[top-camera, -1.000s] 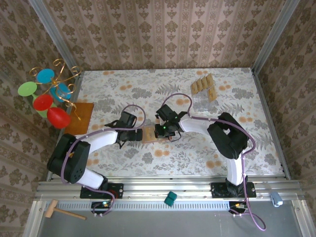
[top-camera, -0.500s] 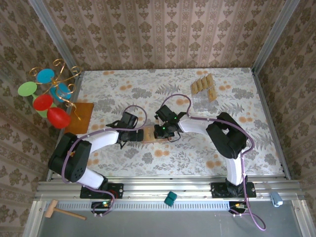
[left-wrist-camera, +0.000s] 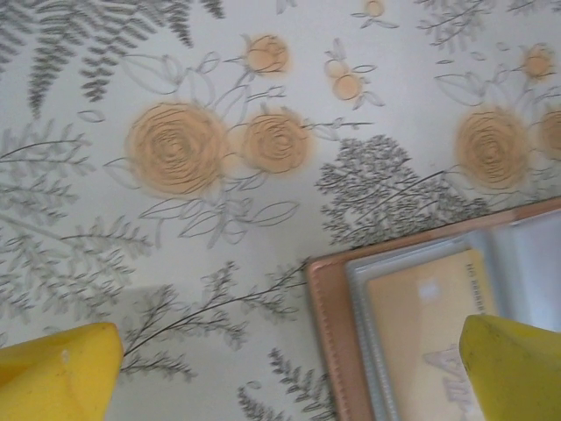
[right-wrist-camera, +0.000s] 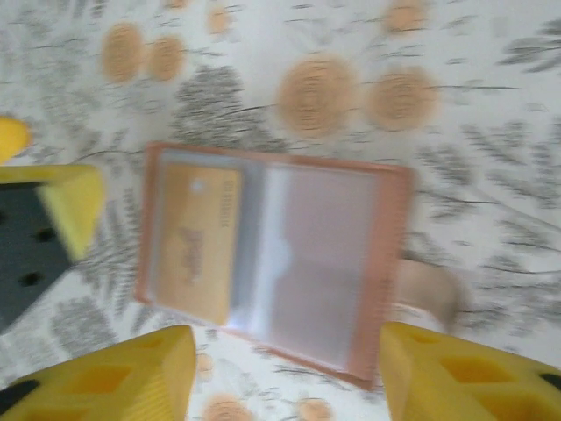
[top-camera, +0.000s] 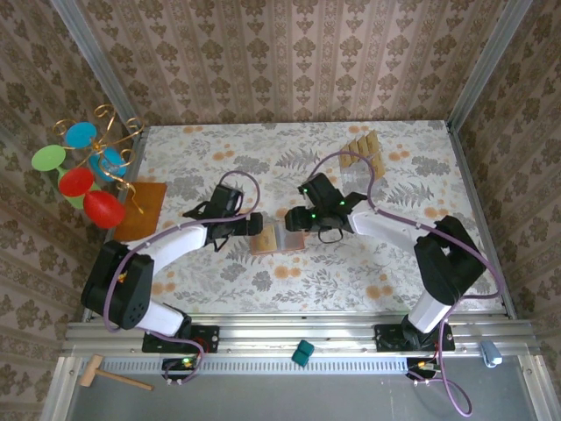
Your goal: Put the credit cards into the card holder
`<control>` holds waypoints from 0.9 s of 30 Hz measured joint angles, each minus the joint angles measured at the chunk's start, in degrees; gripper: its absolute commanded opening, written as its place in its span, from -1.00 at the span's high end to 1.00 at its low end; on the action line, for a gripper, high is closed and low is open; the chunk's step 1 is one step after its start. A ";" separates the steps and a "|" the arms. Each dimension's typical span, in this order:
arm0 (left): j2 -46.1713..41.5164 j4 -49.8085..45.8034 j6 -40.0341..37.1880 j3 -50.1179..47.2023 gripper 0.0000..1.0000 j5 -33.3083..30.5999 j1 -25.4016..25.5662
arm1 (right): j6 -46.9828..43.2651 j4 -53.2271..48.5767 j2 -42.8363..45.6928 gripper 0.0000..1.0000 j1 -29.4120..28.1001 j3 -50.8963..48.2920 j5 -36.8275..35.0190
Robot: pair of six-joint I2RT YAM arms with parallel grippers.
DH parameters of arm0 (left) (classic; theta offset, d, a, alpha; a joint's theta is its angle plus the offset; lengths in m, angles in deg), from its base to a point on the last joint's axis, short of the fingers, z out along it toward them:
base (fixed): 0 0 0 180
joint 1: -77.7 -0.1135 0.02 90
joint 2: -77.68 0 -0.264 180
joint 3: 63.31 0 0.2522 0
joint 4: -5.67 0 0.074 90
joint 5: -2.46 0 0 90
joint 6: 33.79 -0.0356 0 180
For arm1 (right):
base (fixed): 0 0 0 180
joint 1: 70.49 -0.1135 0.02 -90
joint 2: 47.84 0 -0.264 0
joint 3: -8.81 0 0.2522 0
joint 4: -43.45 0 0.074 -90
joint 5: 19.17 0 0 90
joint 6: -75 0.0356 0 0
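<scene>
card holder point(top-camera: 278, 239) centre | 1 card point(right-wrist-camera: 197, 241) inside | credit cards point(top-camera: 362, 153) behind-right

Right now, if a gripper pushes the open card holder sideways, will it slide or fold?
Lying thin and flat, the card holder probably slides. Lifted by one edge, it may fold along its middle crease. The pocketed card likely stays in.

Card point(left-wrist-camera: 419, 326) print blurred; no legible text.

In the left wrist view, the right and bottom edges are cutting off the holder point(left-wrist-camera: 321, 333), and a finger point(left-wrist-camera: 513, 368) is covering part of the card point(left-wrist-camera: 421, 329). In the right wrist view, blur is making the card's print unreadable. From above, the spare cards point(top-camera: 362, 151) are appearing too small to count.
</scene>
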 measured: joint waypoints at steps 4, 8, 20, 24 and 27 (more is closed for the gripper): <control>1.29 1.64 0.00 0.00 -1.00 3.06 0.00 | -0.83 -1.40 -0.15 -0.35 0.94 -2.91 -3.87; 2.93 3.58 0.02 0.37 -1.00 6.14 0.00 | -0.90 -1.49 -2.69 -0.35 0.87 -3.17 -5.29; 9.22 8.13 0.96 1.64 -1.00 10.73 0.00 | -1.14 -1.36 -7.45 -0.20 0.20 -3.02 -7.69; 10.45 8.92 1.46 1.86 -1.00 11.50 0.04 | -1.11 -1.40 -7.65 -0.16 0.02 -2.99 -8.39; 10.54 9.57 1.86 1.86 -1.00 12.15 0.26 | -1.11 -1.53 -7.74 -0.13 -0.02 -2.95 -8.79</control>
